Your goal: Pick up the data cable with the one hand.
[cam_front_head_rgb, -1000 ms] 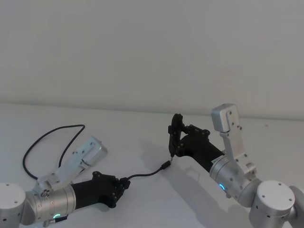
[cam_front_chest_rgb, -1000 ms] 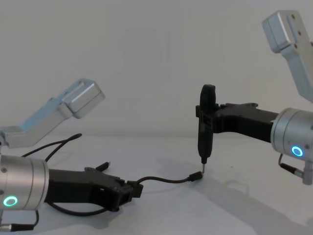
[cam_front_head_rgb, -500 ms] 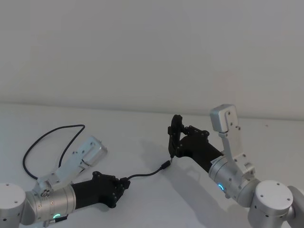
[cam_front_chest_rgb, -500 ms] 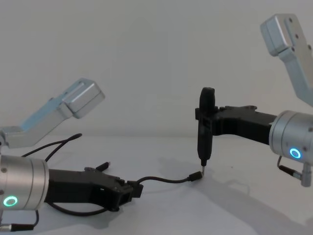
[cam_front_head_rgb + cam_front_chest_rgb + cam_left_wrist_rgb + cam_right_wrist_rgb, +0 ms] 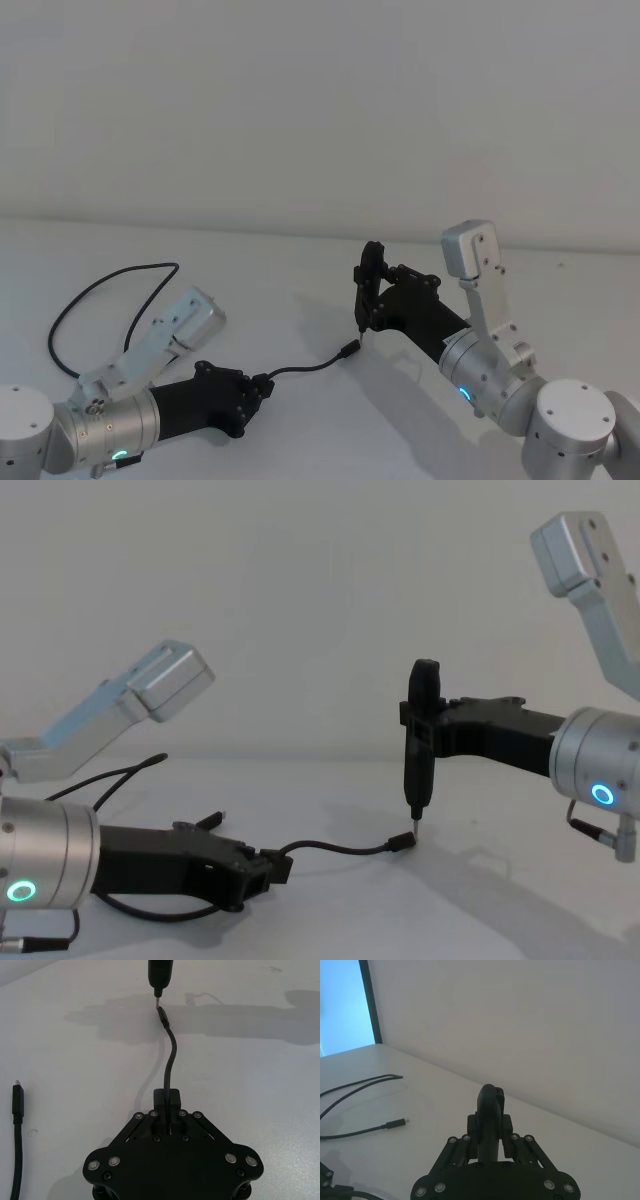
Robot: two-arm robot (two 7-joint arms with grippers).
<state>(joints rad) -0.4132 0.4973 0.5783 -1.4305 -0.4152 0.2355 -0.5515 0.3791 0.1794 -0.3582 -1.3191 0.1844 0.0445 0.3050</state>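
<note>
The setting is a robot test bench of the laboratory type. Evidence is as follows. The work surface is a plain white table [image 5: 300, 420] with a matte finish, bearing no household or shop goods. Behind it stands a bare, uniformly pale wall [image 5: 320, 100] without shelving, sockets or decoration. In the right wrist view a dark-framed panel [image 5: 370, 1002] with a light blue face stands at the table's far edge; whether it is a window or a screen cannot be determined. 2 silver robot arms with lit ring indicators [image 5: 602, 795] occupy the bench.
</note>
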